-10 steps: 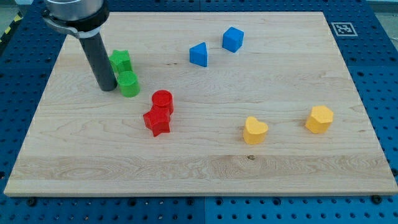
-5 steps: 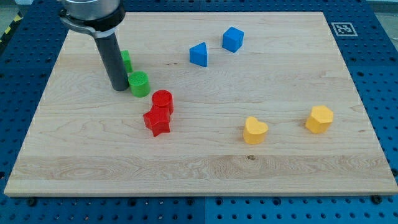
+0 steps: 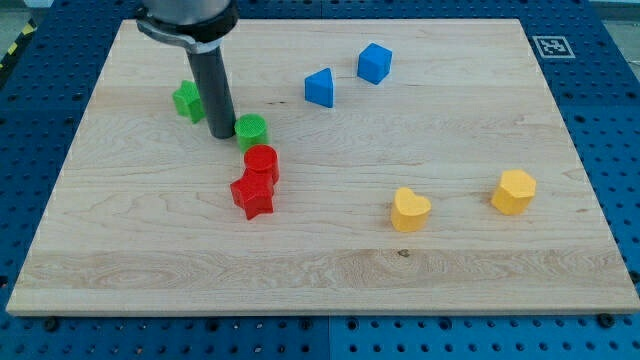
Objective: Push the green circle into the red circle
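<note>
The green circle lies on the wooden board, touching or almost touching the upper edge of the red circle, which sits just below it to the right. My tip stands against the green circle's left side. A red star sits right below the red circle, touching it. A second green block lies to the upper left of my rod, partly hidden by it.
A blue triangular block and a blue cube lie at the view's top middle. A yellow heart and a yellow hexagonal block lie at the right. The board's edge runs along the bottom.
My tip has moved to the right, pushing the green circle right, away from the other green block and up to the red circle. The other blocks have not moved.
</note>
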Action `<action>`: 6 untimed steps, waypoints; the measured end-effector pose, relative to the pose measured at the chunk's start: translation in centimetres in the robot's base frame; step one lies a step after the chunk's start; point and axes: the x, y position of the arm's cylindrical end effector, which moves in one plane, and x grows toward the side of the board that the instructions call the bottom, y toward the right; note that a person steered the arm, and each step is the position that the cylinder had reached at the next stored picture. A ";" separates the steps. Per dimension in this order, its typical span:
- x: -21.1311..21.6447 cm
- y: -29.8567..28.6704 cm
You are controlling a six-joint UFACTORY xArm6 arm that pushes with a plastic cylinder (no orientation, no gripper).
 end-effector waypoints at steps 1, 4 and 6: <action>-1.4 1.0; 0.2 2.3; 1.5 -1.2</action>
